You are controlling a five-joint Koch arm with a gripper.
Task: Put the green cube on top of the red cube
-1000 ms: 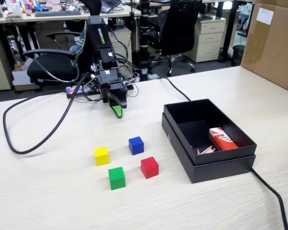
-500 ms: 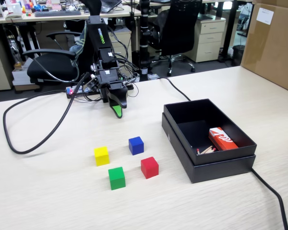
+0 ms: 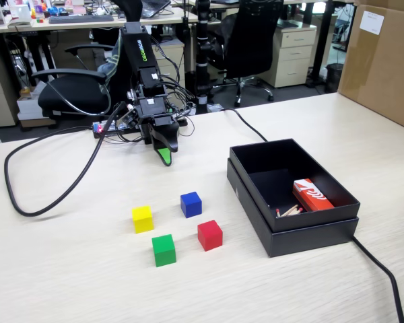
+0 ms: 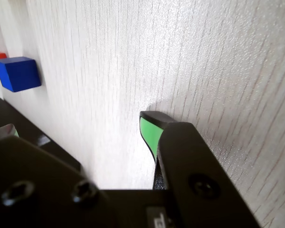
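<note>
**Q:** What has changed over the last second?

**A:** Nothing that I can see. My gripper (image 3: 164, 156) hangs where it was, tip down just above the table (image 3: 67, 269), and no cube has shifted. I judge that the task has not really begun: the reach is still to come.

**Q:** Is your hand released or clenched?

**A:** I cannot tell. Only one green fingertip (image 4: 149, 130) shows plainly in either view, and the other jaw is hidden behind dark housing.

**Q:** Moving outward from your hand, what lies ahead?

**A:** In the fixed view, the blue cube (image 3: 190, 204) is the closest. The yellow cube (image 3: 142, 219) is a little beyond it. The red cube (image 3: 209, 235) is farther still. The green cube (image 3: 163, 249) is farthest, near the red cube but not touching it.

**Q:** What does each view add?

**A:** The fixed view alone shows the whole layout, including the black box (image 3: 310, 229) well off to one side. The wrist view shows the bare wood under my fingertip. It catches the blue cube, but only slivers of red and green at its edge.
</note>
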